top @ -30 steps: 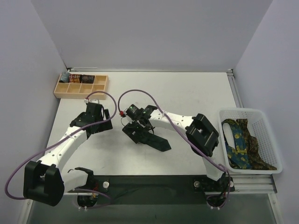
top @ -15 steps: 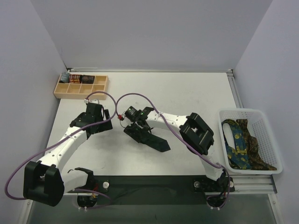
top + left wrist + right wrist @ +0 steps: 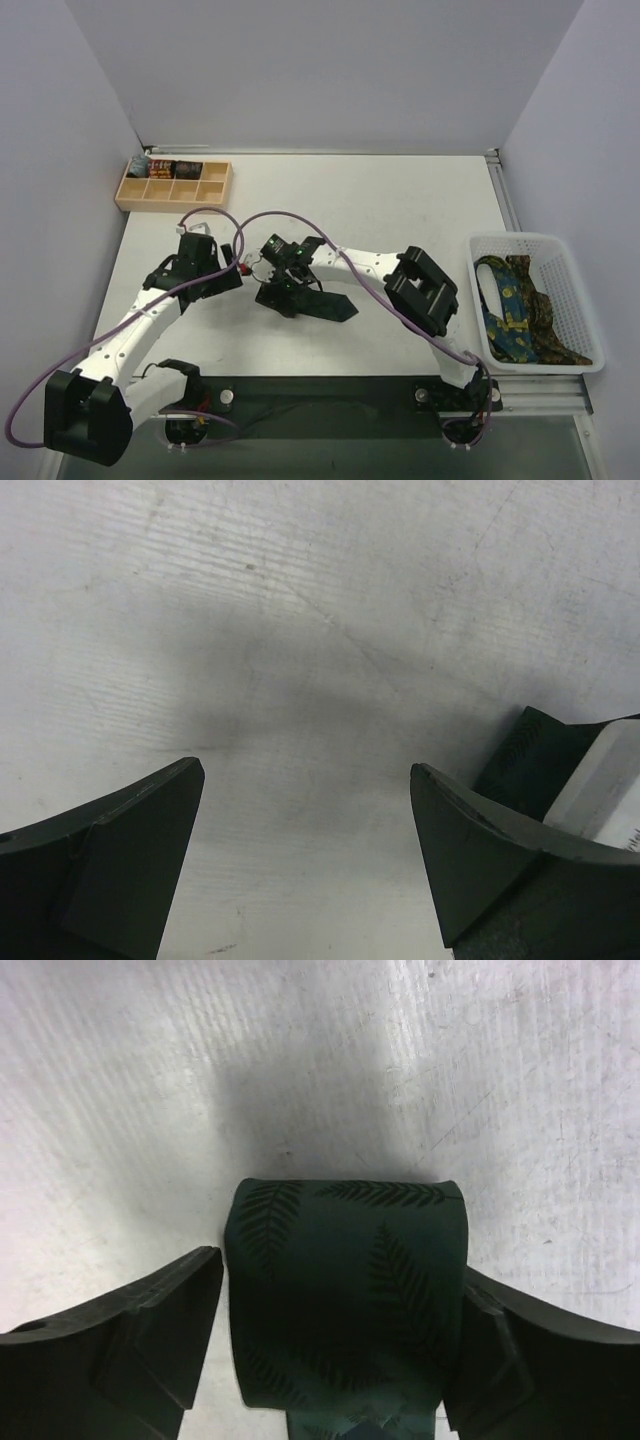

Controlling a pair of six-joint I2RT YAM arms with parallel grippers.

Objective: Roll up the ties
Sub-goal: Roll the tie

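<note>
Green tie: part-rolled at middle of table, roll between right gripper fingers, pinched or merely flanked impossible to tell. Left gripper spread wide, empty, just beside. Risk: coil springing loose or skewing, from uneven squeeze or early release.

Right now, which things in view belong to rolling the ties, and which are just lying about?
Job in hand:
- green tie, partly rolled, between the right gripper's fingers
- patterned ties in the white basket
- left gripper, open over bare table

Lying about:
- purple cables
- wooden tray, though it may be meant for finished rolls
</note>
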